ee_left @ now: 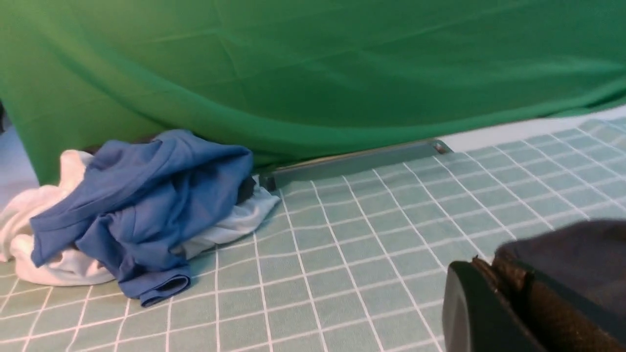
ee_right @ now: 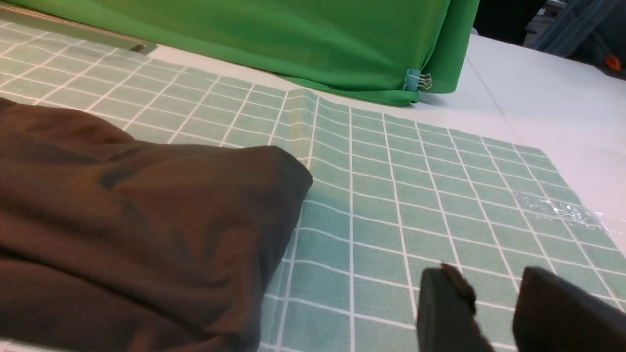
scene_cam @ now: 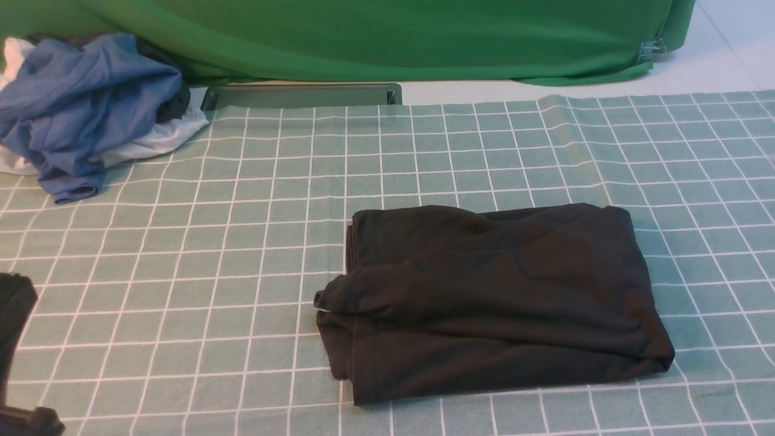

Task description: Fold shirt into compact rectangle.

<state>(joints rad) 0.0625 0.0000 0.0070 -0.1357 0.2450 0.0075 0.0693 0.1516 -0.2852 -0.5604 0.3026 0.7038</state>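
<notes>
The black shirt [scene_cam: 490, 297] lies folded into a rough rectangle on the checked cloth, right of centre in the front view, with a bunched corner at its left edge; its print is hidden. In the right wrist view the shirt [ee_right: 142, 230] fills the left side. My right gripper [ee_right: 494, 283] hovers beside it over bare cloth, open with a clear gap and nothing held. Part of my left arm [scene_cam: 15, 315] shows at the front view's left edge, far from the shirt. My left gripper [ee_left: 494, 266] is shut, jaws pressed together on nothing.
A heap of blue and white garments [scene_cam: 85, 115] lies at the back left. The big green cloth [scene_cam: 387, 36] drapes along the back, with a grey metal bar [scene_cam: 303, 95] at its foot. The checked cloth [scene_cam: 181, 242] covers the table; bare white tabletop [ee_right: 547, 98] lies to the right.
</notes>
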